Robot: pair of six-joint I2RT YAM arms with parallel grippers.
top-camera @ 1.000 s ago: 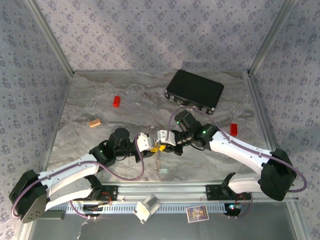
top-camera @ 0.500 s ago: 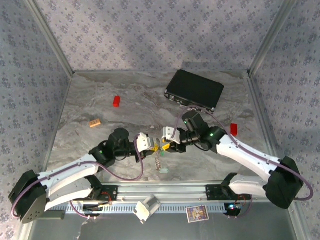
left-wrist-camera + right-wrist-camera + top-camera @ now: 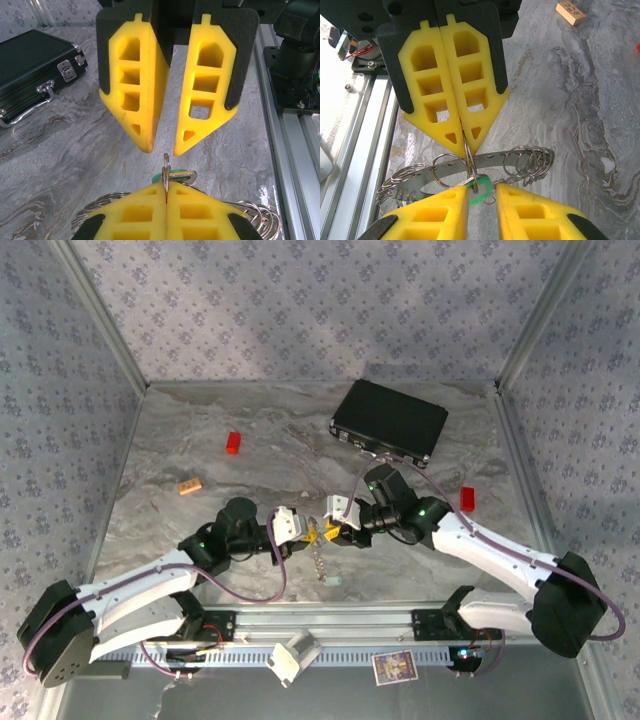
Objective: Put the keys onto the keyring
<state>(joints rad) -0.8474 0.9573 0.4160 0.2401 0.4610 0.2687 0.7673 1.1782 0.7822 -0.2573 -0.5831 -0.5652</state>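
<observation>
Because the left gripper [image 3: 466, 148] has its pads pressed together on just one small split ring [image 3: 166, 166] of the keyring [image 3: 492, 159], that's a thin hold. One nudge from the right gripper [image 3: 166, 148], jaws slightly spread and gripping nothing, could twist the ring free and drop the lot. The mint-green key [image 3: 481, 194] sits right at those fingertips and could get knocked aside. The keyring hangs between both grippers over the table's near middle, its long axis trailing toward the near edge.
</observation>
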